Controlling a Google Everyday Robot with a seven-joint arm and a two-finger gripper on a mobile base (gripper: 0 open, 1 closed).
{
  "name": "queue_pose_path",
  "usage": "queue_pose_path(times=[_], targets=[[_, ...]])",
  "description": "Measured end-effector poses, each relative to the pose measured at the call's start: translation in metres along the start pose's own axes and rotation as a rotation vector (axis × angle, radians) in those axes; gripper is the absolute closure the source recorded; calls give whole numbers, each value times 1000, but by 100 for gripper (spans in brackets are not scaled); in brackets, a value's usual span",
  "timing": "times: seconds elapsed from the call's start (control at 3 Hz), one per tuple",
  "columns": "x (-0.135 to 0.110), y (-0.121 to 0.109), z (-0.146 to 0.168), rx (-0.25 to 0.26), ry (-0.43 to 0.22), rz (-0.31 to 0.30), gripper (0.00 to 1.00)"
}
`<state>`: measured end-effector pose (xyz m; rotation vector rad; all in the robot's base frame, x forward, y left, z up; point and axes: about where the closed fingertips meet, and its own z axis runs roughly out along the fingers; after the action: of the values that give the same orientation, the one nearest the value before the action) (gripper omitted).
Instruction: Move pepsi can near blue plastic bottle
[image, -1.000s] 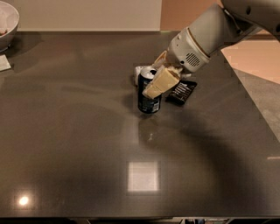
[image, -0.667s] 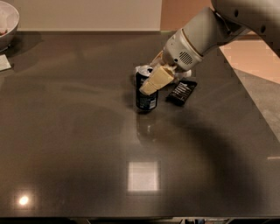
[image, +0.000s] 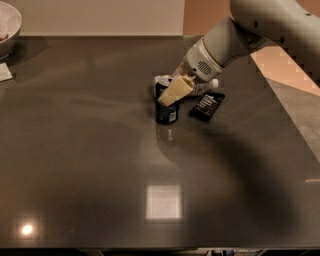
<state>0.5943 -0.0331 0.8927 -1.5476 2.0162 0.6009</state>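
The pepsi can (image: 167, 111) is dark blue and stands upright on the dark table (image: 90, 150), a little behind its middle. My gripper (image: 172, 92) comes down from the upper right and is opening at the can's upper part, with one cream finger (image: 176, 89) across its front. The blue plastic bottle (image: 206, 87) lies on its side right behind the can and gripper. It is mostly hidden by my wrist, and its white cap (image: 214, 83) points right. The can is close beside the bottle.
A flat black snack packet (image: 206, 106) lies just right of the can. A white bowl (image: 9, 29) stands at the far left corner, with a white paper (image: 4, 72) in front of it. The table's right edge (image: 290, 125) runs diagonally.
My gripper has shifted slightly left and back with the can in it. The bottle and the snack packet have stayed in place.
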Motion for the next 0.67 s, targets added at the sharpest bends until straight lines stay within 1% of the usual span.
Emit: queue_pose_path(times=[0.33,0.67], targets=[[5,-10,-1,26,4,22,62],[5,-10,-1,27,4,22,39]])
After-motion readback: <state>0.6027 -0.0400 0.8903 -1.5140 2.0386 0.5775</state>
